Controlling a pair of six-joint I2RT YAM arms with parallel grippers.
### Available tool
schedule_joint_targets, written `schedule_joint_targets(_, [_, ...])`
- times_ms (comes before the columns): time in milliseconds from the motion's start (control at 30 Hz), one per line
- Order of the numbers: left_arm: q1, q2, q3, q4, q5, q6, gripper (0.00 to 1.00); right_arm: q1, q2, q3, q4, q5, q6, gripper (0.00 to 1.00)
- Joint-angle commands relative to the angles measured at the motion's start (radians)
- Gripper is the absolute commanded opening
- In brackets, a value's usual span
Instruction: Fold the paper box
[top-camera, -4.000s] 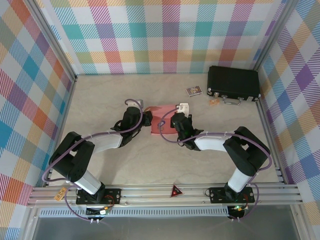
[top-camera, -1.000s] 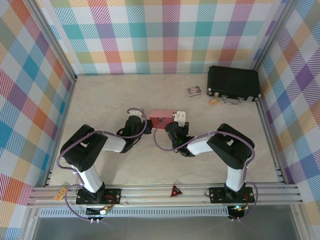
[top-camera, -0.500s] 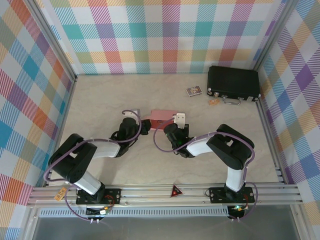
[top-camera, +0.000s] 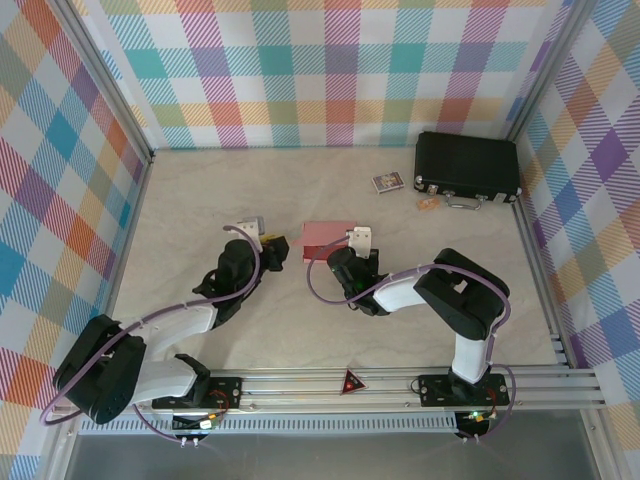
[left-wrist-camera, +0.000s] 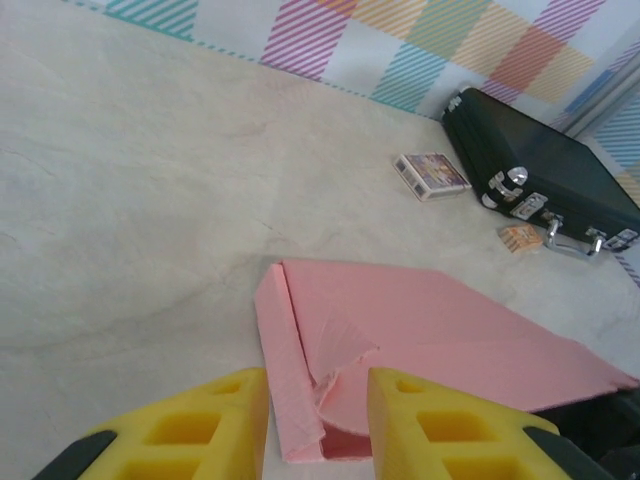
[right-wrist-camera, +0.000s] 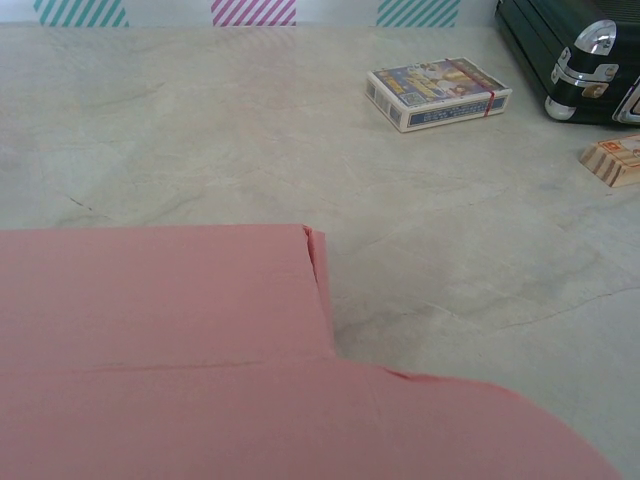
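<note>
My left claw (top-camera: 272, 247) sits just to the left of the paper box (top-camera: 325, 236), clear of it with a strip of bare table (top-camera: 200, 200) between. Its yellow fingers (left-wrist-camera: 190, 420) stand apart and nothing is between them. From that wrist I look straight at the box's left end: a narrow side strip is folded up along the edge, and a small crumpled tab pokes inward at the near corner. The pink card is partly folded up into a box, its broad panel stretching away to the right.

My right claw (top-camera: 350, 250) is at the box's right end, pressed right up against it. The jaws are together, pinching the thin card, and pink fills the lower part of that wrist's view and covers my fingertips. I can see one crease running across the panel there, and a short slit where a flap meets it.

Further right of the box and toward the back lies a pack of cards (right-wrist-camera: 438, 92). Beyond it is a small orange block (right-wrist-camera: 612, 160), and past both of those sits the black case (top-camera: 467, 165) with silver latches, well apart from the box.
</note>
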Motion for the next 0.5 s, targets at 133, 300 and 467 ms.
schedule_joint_targets(133, [-0.011, 0.153, 0.278, -0.249, 0.011, 0.035, 0.32, 0.011, -0.024, 0.009, -0.071, 0.013, 0.022, 0.04])
schedule_joint_targets(300, [-0.010, 0.317, 0.434, -0.342, 0.061, 0.040, 0.33, 0.017, -0.039, 0.015, -0.097, 0.011, 0.028, 0.16])
schedule_joint_targets(467, [-0.010, 0.422, 0.515, -0.386, 0.091, 0.043, 0.33, 0.020, -0.055, 0.015, -0.123, 0.010, 0.031, 0.31])
